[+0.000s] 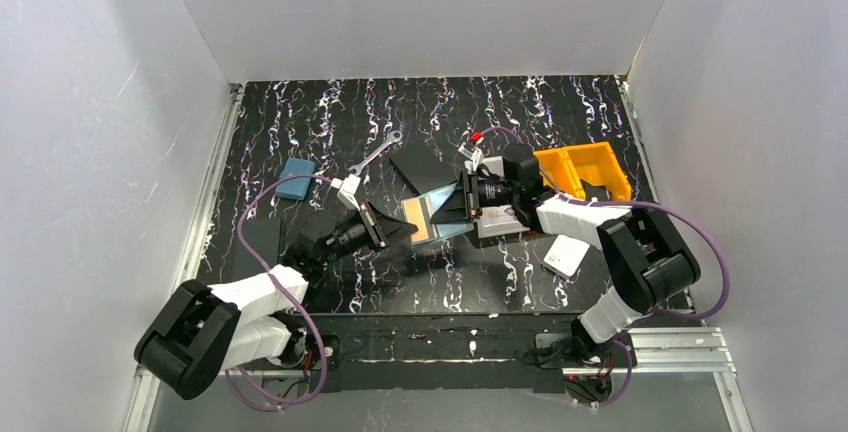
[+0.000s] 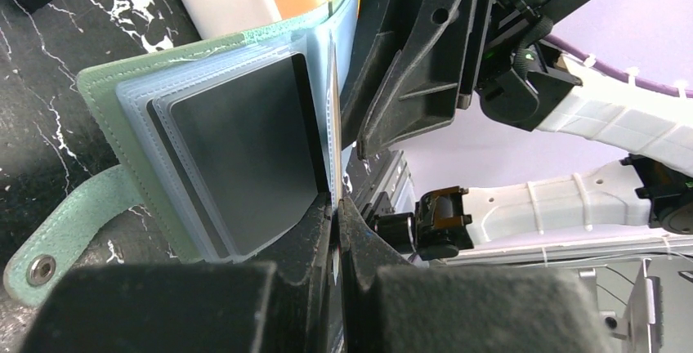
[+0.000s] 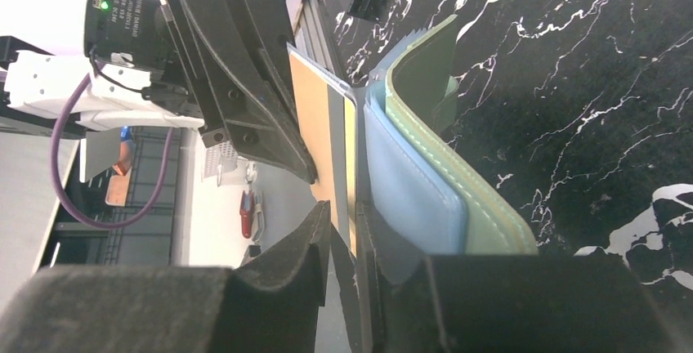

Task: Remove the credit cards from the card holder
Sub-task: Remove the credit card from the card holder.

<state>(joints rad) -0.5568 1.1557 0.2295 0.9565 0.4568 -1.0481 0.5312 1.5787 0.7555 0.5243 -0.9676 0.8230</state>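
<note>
The bench (image 1: 400, 282) is black with white marbled veins. The card holder (image 2: 102, 96) is pale mint-green outside, with light-blue inner panels and clear sleeves; one credit card (image 3: 315, 140) is tan-orange and a second card (image 2: 237, 157) looks dark grey, perhaps black, through the glare. Of the rest, the pouch (image 1: 296, 178) is dusty blue, the plate (image 1: 425, 167) black, the wrench (image 1: 378, 155) silver, the box (image 1: 566, 255) white and the bins (image 1: 585, 167) yellow-orange, while the left tool (image 2: 337, 206) and right tool (image 3: 343, 222) are matt black on white-and-black arms (image 1: 575, 214) with purple cables (image 1: 246, 222).
</note>
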